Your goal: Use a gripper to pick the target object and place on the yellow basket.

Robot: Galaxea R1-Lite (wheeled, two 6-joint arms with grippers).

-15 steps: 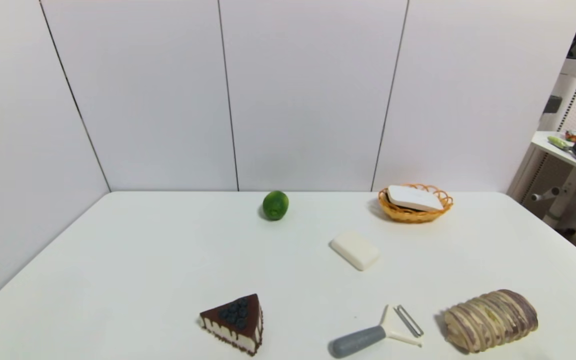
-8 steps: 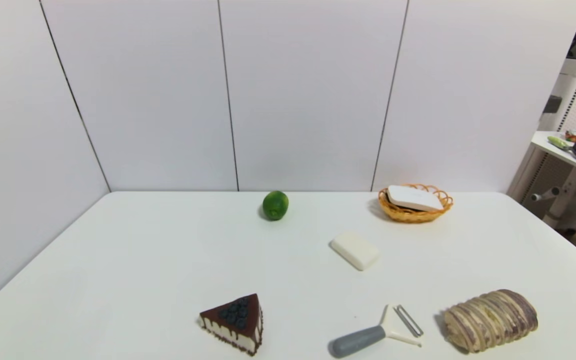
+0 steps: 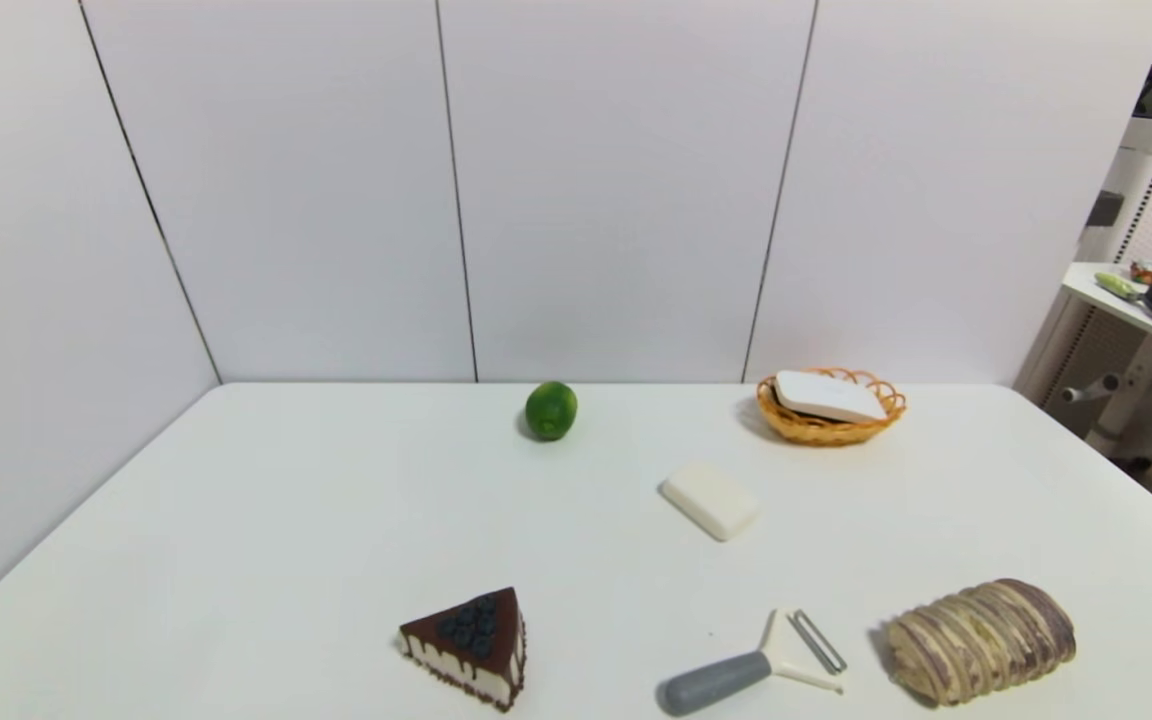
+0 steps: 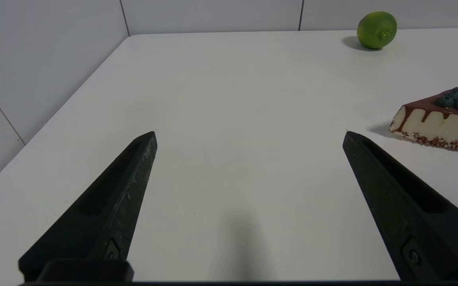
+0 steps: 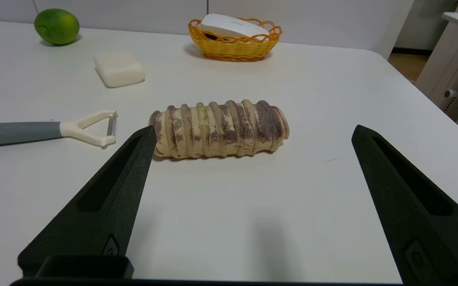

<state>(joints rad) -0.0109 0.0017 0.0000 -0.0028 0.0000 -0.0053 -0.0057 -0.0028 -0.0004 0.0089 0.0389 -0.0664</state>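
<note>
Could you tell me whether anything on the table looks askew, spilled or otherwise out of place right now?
Only one thing: the white device sits tilted in the yellow basket, its far end propped on the rim and overhanging it rather than lying flat inside. Nothing is spilled or visibly damaged.

Head view: high, facing forward and down over the whole worktop (image 3: pixel 236 520) to the wall panels behind.
Left wrist view: low and close above the worktop's left part, looking out between the spread fingers of the left tool (image 4: pixel 249 137) toward the far edge.
Right wrist view: low over the near right part — the right tool (image 5: pixel 253 133) frames it, fingers wide.
Shared by all three: the lime (image 3: pixel 550 410) (image 4: pixel 376 24) (image 5: pixel 56 26).
Head and right wrist: yellow basket (image 3: pixel 826 425) (image 5: pixel 235 45), bread roll (image 3: pixel 981 640) (image 5: pixel 219 128), peeler (image 3: pixel 751 665) (image 5: pixel 46 131).
</note>
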